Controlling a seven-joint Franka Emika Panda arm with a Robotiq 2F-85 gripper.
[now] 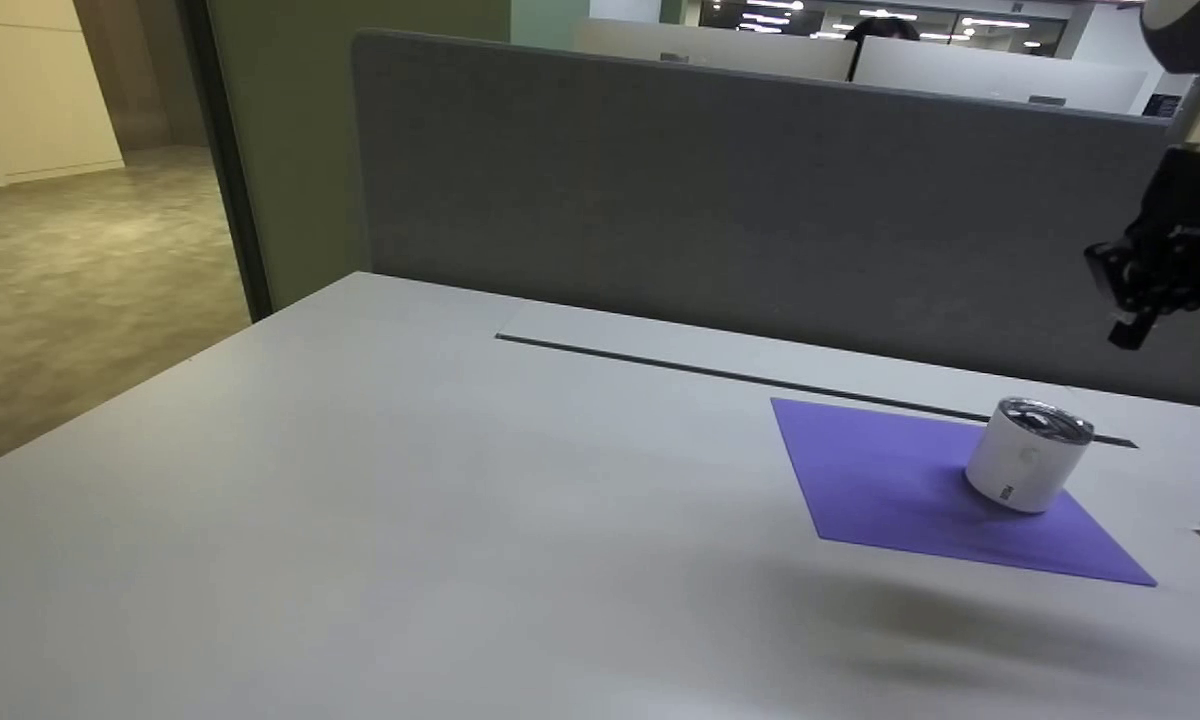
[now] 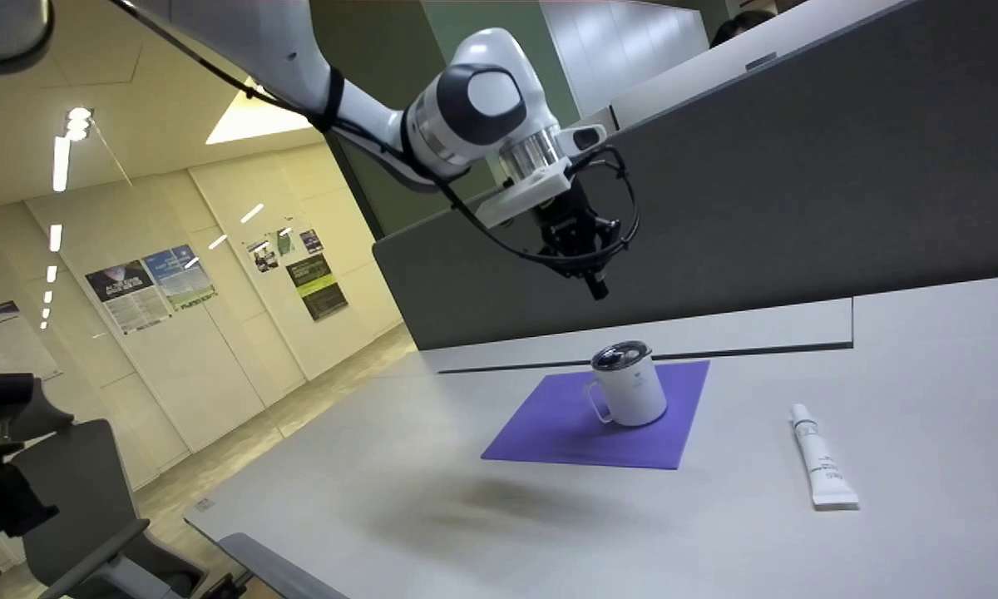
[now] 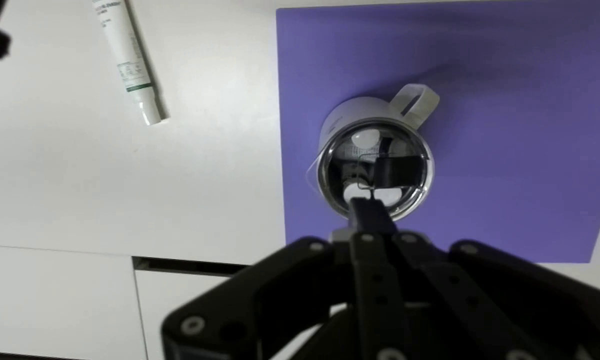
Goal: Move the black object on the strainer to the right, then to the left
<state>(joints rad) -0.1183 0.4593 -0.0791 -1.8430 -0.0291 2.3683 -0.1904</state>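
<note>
The strainer is a white cup with a handle and a clear, dark-looking lid, standing upright on a purple mat. It shows in both exterior views [image 1: 1022, 465] [image 2: 634, 395] and the wrist view [image 3: 357, 107]. The black object [image 3: 400, 172] is a short dark slider lying on the lid, right of its middle in the wrist view. In the exterior views it cannot be told from the lid's reflections. My gripper [image 3: 372, 212] is shut with nothing seen between its fingertips. It hangs above the cup, clearly apart from it in both exterior views [image 1: 1132, 332] [image 2: 597, 287].
The purple mat [image 1: 860, 480] lies flat under the cup. A white tube [image 2: 821, 462] lies on the table to one side, also in the wrist view [image 3: 125, 50]. A grey partition [image 1: 710, 200] stands along the table's back edge, with a dark slot [image 1: 720, 374] before it.
</note>
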